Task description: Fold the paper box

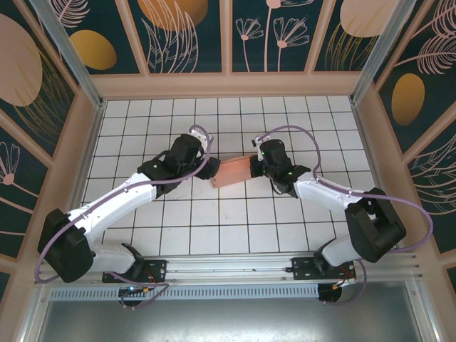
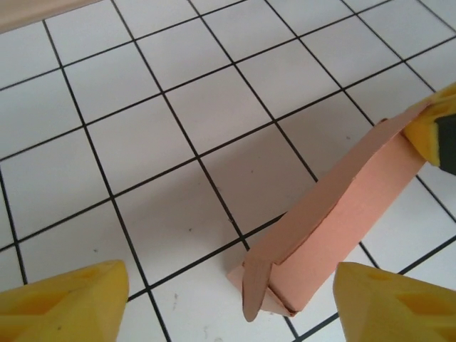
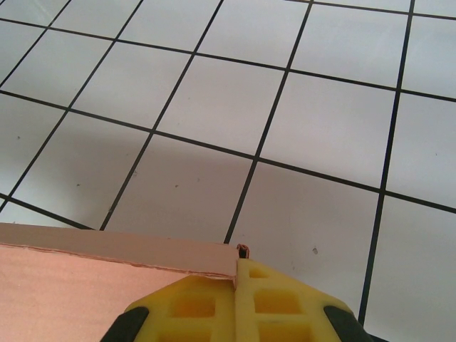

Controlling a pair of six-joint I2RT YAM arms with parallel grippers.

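Roughly at the middle of the white tiled table: the paper box, salmon-pink, partly folded and long, set between the two grippers. Held at its right edge by the right gripper, closed tight, thin card pinched between the yellow fingers, upper edge running off leftward in the right wrist view. At the other end the left gripper, jaws parted wide and gripping nothing; the box's near corner with its curled flap lying between the fingertips (nearer the right-hand one in the left wrist view; touching or not, cannot tell). Bare tiles on every side: a broad free strip up to the back wall, open squares left and right out to the side walls, more toward the arm bases.
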